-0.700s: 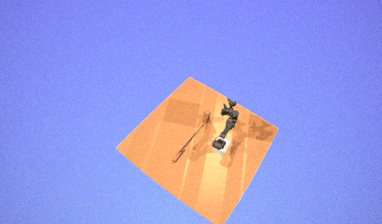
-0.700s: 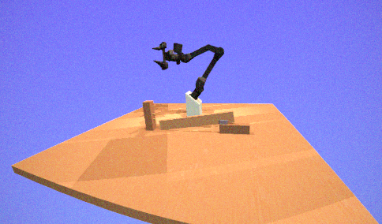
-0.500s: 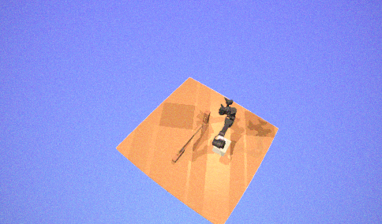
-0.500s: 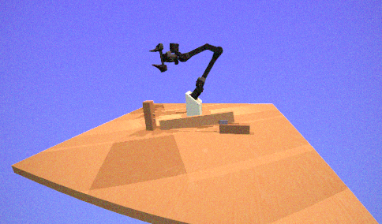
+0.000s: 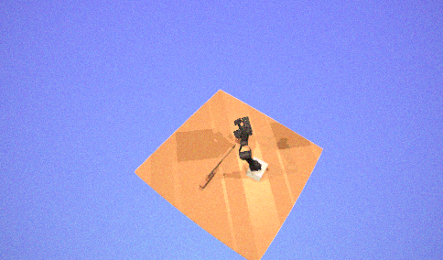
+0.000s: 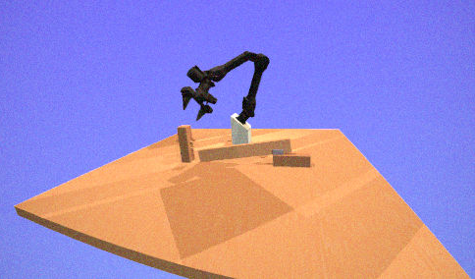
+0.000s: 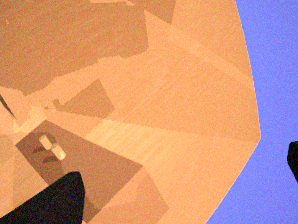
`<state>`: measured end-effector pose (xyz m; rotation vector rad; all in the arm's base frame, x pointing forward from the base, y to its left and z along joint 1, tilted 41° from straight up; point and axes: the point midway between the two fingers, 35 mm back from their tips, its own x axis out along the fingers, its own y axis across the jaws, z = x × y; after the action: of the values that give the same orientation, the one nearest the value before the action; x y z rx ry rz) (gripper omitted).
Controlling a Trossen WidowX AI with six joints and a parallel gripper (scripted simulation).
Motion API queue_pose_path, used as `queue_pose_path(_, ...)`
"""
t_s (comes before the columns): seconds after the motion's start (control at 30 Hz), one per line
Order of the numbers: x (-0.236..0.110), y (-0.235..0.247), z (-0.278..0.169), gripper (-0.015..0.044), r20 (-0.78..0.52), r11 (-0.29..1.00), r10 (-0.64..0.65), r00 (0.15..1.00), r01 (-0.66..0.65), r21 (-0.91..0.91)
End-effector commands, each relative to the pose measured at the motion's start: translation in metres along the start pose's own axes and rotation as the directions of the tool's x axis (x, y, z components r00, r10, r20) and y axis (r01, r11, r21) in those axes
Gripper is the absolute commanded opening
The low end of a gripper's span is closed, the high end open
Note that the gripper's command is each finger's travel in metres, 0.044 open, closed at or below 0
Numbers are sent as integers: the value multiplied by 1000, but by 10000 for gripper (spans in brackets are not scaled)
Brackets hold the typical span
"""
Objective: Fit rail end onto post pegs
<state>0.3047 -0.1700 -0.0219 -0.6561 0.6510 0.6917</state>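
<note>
The wooden post (image 6: 185, 143) (image 7: 102, 170) stands upright. Its two pale pegs (image 7: 52, 147) stick out toward the rail. The long rail (image 5: 221, 161) (image 6: 245, 149) slants: its near end is down on the table in front of the post, apart from the pegs. Its far end is raised at the blue-grey bracket (image 6: 278, 152) on the low footboard block (image 6: 291, 161). My gripper (image 6: 191, 114) (image 7: 185, 161) is wide open and empty, above the post, with its fingers pointing down. The holes in the rail's end cannot be made out.
The wooden table top (image 5: 183, 183) (image 6: 334, 221) bears the pale arm base (image 5: 257, 169) (image 6: 241, 132) behind the rail. Shadows lie across the table. Two table edges, meeting at a corner, show at the right in the wrist view.
</note>
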Motion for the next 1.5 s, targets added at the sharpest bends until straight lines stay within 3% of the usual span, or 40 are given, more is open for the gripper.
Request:
queue_pose_path(0.0,45,44,41,440,23,941,309,951,-302,-150)
queue_pose_path(0.17,73,101,81,440,0,756,606,795,-576,-311)
queue_pose_path(0.23,76,113,88,440,-12,704,659,752,-623,-341)
queue_pose_path(1.47,116,139,91,440,-12,700,663,749,-626,-344)
